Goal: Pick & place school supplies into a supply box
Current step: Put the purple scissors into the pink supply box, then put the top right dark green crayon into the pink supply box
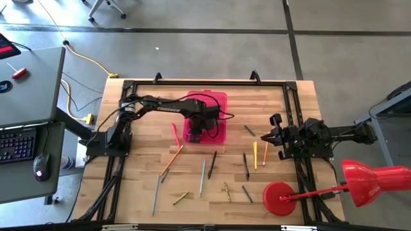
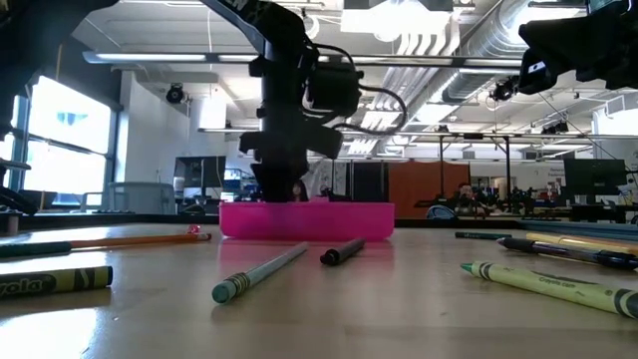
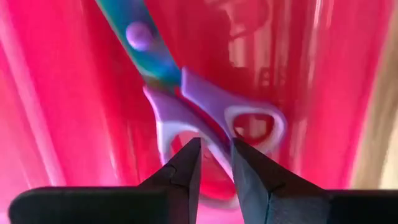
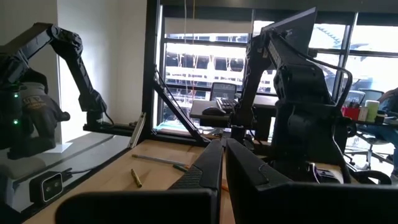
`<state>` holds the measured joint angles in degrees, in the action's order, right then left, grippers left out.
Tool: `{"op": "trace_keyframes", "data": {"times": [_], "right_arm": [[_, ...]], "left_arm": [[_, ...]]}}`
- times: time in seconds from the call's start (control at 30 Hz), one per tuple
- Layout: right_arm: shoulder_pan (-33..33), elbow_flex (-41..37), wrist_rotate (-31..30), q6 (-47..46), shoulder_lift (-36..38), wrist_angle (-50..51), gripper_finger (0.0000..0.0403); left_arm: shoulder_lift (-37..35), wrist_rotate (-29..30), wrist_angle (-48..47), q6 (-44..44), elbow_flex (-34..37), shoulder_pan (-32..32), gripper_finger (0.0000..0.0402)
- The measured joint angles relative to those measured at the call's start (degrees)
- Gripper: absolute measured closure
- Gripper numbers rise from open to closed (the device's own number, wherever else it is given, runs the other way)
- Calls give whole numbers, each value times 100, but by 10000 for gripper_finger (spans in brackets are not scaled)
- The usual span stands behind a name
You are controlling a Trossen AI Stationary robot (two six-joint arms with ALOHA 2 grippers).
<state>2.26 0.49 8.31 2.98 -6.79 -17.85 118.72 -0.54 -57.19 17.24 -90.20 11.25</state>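
Note:
The pink supply box (image 1: 219, 102) lies open on the table's far middle; its low wall (image 2: 309, 221) shows in the low view. My left gripper (image 1: 194, 133) points straight down into it, part open at the purple-handled scissors (image 3: 180, 87), whose blades point away over the pink floor. Several pencils and pens lie loose on the wood nearer the front: an orange one (image 1: 172, 159), a grey one (image 1: 202, 176), a dark one (image 1: 212, 163) and a yellow one (image 1: 255, 154). My right gripper (image 1: 266, 136) hangs shut and empty at the table's right side. My left gripper is at the scissors' purple handle, by the strip (image 3: 214, 134) between the two finger loops, its two fingers apart. The fingers come from above, pointing down.
A red lamp with a round base (image 1: 282, 197) stands at the near right corner. A pink pen (image 1: 175, 135) lies just left of the box. Close to the low camera lie a green crayon (image 2: 558, 286), a grey pencil (image 2: 259, 274) and a dark marker (image 2: 342, 252).

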Motion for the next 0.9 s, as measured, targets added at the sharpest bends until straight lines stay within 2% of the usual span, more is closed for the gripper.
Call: {"op": "trace_keyframes", "data": {"times": [0.4,0.57,0.73,0.9], "right_arm": [[0,0,-20,0,-39,4,402],[1,0,-36,-59,-39,-5,402],[2,0,-40,-748,-39,-46,402],[2,0,-51,-1182,-39,11,402]], "left_arm": [[258,267,-232,-6,-174,-9,285],[268,428,-857,-166,-779,0,285],[271,363,-1728,-272,-1434,-13,285],[265,339,-3053,-911,-2170,-15,285]]}}
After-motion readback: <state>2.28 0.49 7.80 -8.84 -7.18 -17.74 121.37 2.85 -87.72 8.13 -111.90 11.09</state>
